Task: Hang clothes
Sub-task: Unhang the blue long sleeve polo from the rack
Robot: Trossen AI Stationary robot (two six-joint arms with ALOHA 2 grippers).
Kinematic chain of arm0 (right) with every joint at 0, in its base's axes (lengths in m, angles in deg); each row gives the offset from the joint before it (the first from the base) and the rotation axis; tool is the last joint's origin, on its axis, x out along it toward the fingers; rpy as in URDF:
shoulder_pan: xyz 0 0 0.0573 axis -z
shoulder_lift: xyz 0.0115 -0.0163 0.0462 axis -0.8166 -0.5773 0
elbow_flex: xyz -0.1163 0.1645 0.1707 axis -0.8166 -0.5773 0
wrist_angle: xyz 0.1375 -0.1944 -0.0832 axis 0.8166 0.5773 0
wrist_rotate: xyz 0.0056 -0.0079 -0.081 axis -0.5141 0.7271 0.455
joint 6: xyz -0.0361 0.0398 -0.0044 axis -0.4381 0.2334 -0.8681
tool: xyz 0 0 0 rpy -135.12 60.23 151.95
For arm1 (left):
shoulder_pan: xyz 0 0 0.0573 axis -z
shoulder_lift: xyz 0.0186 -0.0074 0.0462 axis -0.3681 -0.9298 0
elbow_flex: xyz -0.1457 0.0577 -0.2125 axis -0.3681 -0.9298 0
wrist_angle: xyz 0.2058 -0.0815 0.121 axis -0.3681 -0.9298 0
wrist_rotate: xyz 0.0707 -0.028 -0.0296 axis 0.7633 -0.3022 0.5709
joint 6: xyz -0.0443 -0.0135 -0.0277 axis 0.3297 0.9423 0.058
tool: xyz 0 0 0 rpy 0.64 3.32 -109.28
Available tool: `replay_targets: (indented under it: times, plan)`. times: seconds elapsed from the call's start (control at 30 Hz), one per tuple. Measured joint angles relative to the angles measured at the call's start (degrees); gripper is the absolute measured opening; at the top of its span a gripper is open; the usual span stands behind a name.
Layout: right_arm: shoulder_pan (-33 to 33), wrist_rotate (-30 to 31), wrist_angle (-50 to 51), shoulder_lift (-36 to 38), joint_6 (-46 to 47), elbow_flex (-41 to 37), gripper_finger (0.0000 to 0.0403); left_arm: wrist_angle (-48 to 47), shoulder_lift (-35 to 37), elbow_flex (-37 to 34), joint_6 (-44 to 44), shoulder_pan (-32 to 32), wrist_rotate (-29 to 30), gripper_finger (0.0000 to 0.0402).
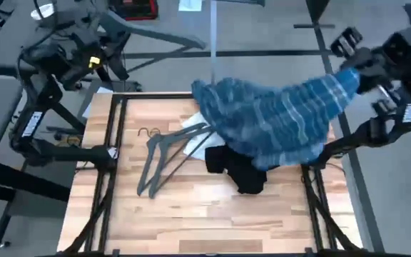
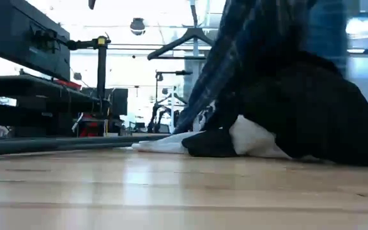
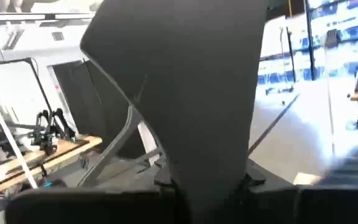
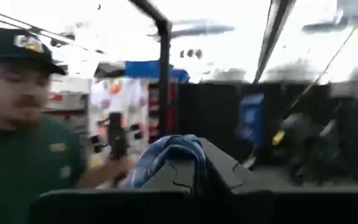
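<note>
1. Right gripper point(image 1: 353, 71): fingers pressed together on a fold of the blue-and-white plaid button-up shirt point(image 1: 277, 118), pinching it beyond the table's far right corner, raised above table level. In the right wrist view the blue cloth point(image 4: 166, 155) bunches between the dark fingers.
2. The shirt hangs stretched from that grip across the far right part of the light wooden slatted table point(image 1: 191, 207), its lower end draped over the plain black top point(image 1: 240, 171).
3. The black top lies crumpled on the table right of centre; the plain white top point(image 1: 193, 135) lies partly under both, showing at their left edge.
4. Dark thin plastic hangers point(image 1: 164, 153) lie just left of the pile, touching the white top.
5. Left gripper point(image 1: 105, 39): raised beyond the table's far left corner, fingers narrowly parted on a dark hanger point(image 3: 185, 93).
6. A person in a green top and dark cap point(image 4: 17, 137) stands beyond the right arm.
7. The table's near half lies bare.
</note>
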State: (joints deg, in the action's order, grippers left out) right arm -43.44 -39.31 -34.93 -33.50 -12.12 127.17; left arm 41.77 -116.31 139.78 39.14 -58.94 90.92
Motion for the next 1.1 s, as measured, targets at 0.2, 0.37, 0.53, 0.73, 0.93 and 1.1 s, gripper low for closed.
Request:
replay_targets:
  times: [0.2,0.37,0.53,0.73,0.93,1.1]
  plan:
    - [-0.7,29.3,32.5,-2.7,1.8,-5.9,0.0,-6.9,-1.0,0.0,3.8,0.0,1.3,0.0039]
    - [1.3,42.0,38.2,-2.3,8.4,-21.6,0.0,-15.6,-3.0,0.0,7.9,0.0,5.0,0.0039]
    - [3.4,40.6,24.5,-0.8,16.1,-39.6,0.0008,-25.9,-5.9,0.0,12.5,1.3,7.8,0.0039]
    - [4.6,31.0,14.1,-0.4,22.6,-56.6,0.008,-32.7,-8.8,0.0,16.2,4.4,11.8,0.0039]
    - [1.5,29.8,17.1,-0.4,24.0,-63.8,0.0154,-36.9,-8.6,0.0,21.4,5.5,13.5,0.0039]
    - [-0.5,29.5,16.8,0.1,21.3,-62.8,0.0178,-42.0,-8.4,-3.3,29.4,7.9,19.3,0.0039]
